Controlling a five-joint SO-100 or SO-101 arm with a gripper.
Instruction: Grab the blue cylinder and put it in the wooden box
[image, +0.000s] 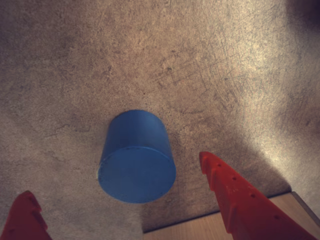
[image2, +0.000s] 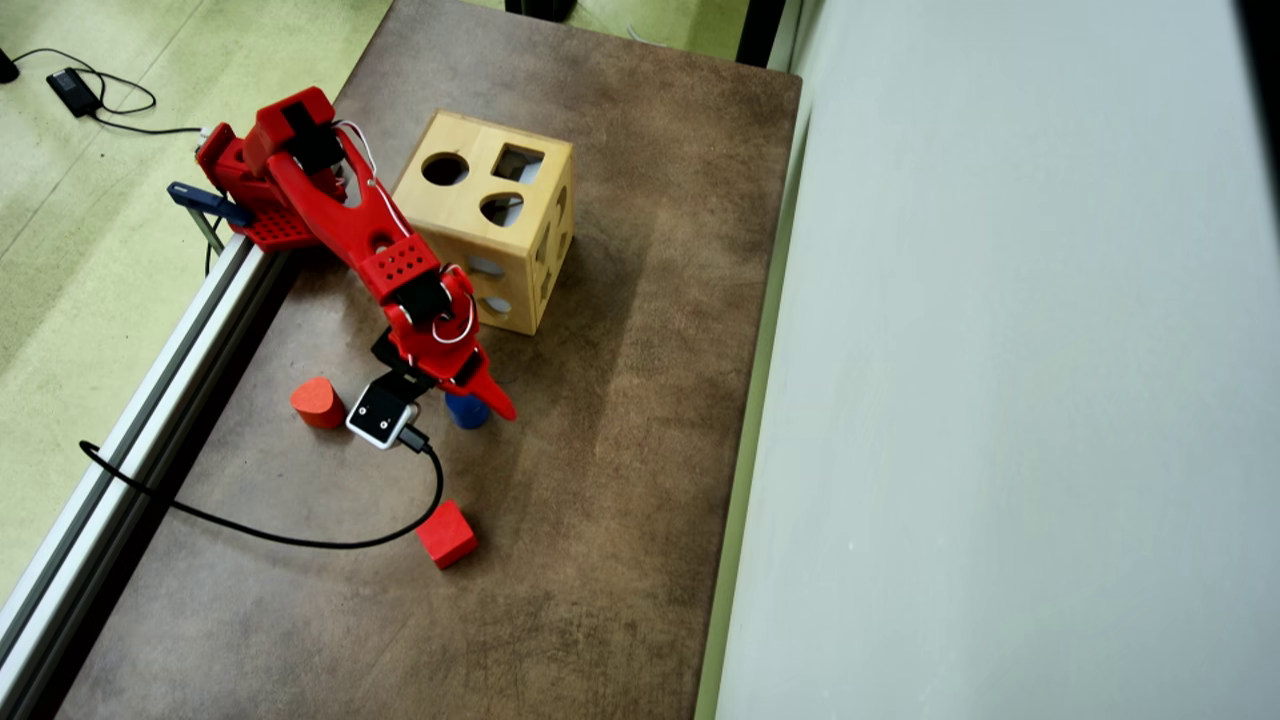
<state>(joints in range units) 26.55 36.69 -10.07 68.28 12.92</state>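
Wrist view: your gripper (image: 117, 197) is spread wide, red fingers (image: 240, 200) at lower left and lower right, grasping nothing. The blue cylinder (image: 136, 157) stands upright on the brown tabletop (image: 200, 65), centre-low, between them, untouched. Overhead view: the cylinder (image2: 464, 411) sits centre-left, just below the wooden box (image2: 487, 218).

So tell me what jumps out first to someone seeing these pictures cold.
The bright red arm reaches down across the brown table in the overhead view, its hand open around the blue cylinder, which the wrist view shows standing on the table between the red fingers. Just behind the arm sits the wooden box with shaped holes. A red rounded block and a red cube lie nearby.
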